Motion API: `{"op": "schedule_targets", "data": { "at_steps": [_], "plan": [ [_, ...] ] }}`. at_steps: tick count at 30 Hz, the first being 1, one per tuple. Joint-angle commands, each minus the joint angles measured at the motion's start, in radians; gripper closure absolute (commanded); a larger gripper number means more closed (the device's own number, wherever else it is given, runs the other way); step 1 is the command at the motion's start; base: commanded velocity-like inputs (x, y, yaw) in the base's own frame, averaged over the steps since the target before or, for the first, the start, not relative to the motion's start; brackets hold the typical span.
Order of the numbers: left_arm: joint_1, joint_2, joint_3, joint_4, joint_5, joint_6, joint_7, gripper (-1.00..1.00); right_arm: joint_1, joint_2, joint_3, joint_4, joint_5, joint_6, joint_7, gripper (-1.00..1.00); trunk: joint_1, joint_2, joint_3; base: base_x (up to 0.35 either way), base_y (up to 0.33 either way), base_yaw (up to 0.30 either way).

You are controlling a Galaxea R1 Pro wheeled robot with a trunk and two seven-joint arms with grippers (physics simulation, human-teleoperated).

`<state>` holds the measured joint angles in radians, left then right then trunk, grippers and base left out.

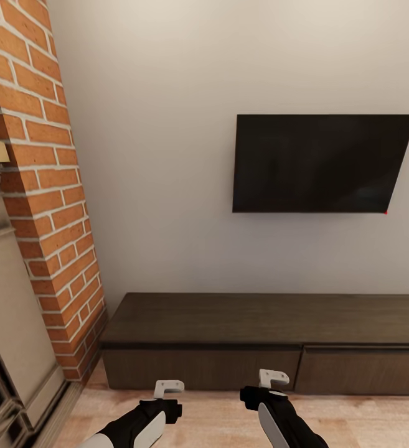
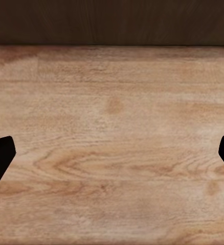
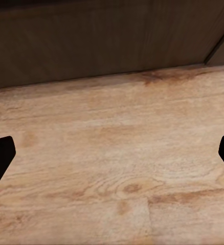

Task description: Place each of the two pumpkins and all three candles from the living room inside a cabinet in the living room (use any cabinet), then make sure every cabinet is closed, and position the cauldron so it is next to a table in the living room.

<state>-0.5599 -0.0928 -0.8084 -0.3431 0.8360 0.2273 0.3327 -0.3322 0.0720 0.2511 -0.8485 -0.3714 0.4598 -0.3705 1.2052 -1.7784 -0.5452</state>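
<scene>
From the head camera, the cabinet (image 1: 254,339) runs long and low against the far pale wall, dark brown with a flat bare top and plain handleless fronts; a seam right of centre divides the panels, and the right-hand panel looks set slightly differently from the left one, though whether it stands ajar cannot be told. A black television (image 1: 319,163) hangs on the wall above it, and a brick column (image 1: 45,186) with part of a grey fireplace surround (image 1: 5,323) stands at the left. The left gripper (image 1: 169,389) and right gripper (image 1: 273,378) hang low over the wooden floor (image 1: 353,420), near the cabinet's front. In the left wrist view the left gripper (image 2: 112,158) has its dark fingertips spread wide at the frame's edges with nothing between them but floorboards, the cabinet base just beyond. The right wrist view gives the same: the right gripper (image 3: 112,158) is spread wide and empty, facing the cabinet's lower front and the panel seam. The risk from here, as I judge it, is the smooth front: with no handle, a finger may slip off the panel edge or push it shut, and a base parked too close could block a door's swing.
</scene>
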Motion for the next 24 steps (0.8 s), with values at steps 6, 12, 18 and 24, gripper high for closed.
{"op": "schedule_targets", "data": {
  "at_steps": [6, 12, 18, 24],
  "plan": [
    [-0.001, 0.001, -0.008, -0.002, 0.004, 0.002, 0.01, -1.0, -0.001, 0.0, 0.003, -0.002, -0.011, 0.002, -0.009, -1.0, -0.023, 0.042, 0.018, 0.0, 0.0, 0.0],
    [-0.001, 0.001, -0.009, -0.002, 0.002, 0.002, 0.012, -1.0, -0.001, 0.002, 0.002, -0.002, -0.011, 0.002, -0.008, -1.0, -0.046, 0.084, 0.037, 0.0, 0.0, 0.0],
    [-0.001, 0.001, -0.009, -0.002, 0.002, 0.001, 0.015, -1.0, -0.001, 0.004, 0.003, -0.002, -0.011, 0.002, -0.008, -1.0, -0.069, 0.126, 0.055, 0.0, 0.0, 0.0],
    [0.0, 0.001, -0.009, -0.002, 0.002, 0.001, 0.015, -1.0, -0.001, 0.005, 0.004, -0.002, -0.011, 0.002, -0.008, -1.0, -0.092, 0.168, 0.074, 0.0, 0.0, 0.0]
  ]
}}
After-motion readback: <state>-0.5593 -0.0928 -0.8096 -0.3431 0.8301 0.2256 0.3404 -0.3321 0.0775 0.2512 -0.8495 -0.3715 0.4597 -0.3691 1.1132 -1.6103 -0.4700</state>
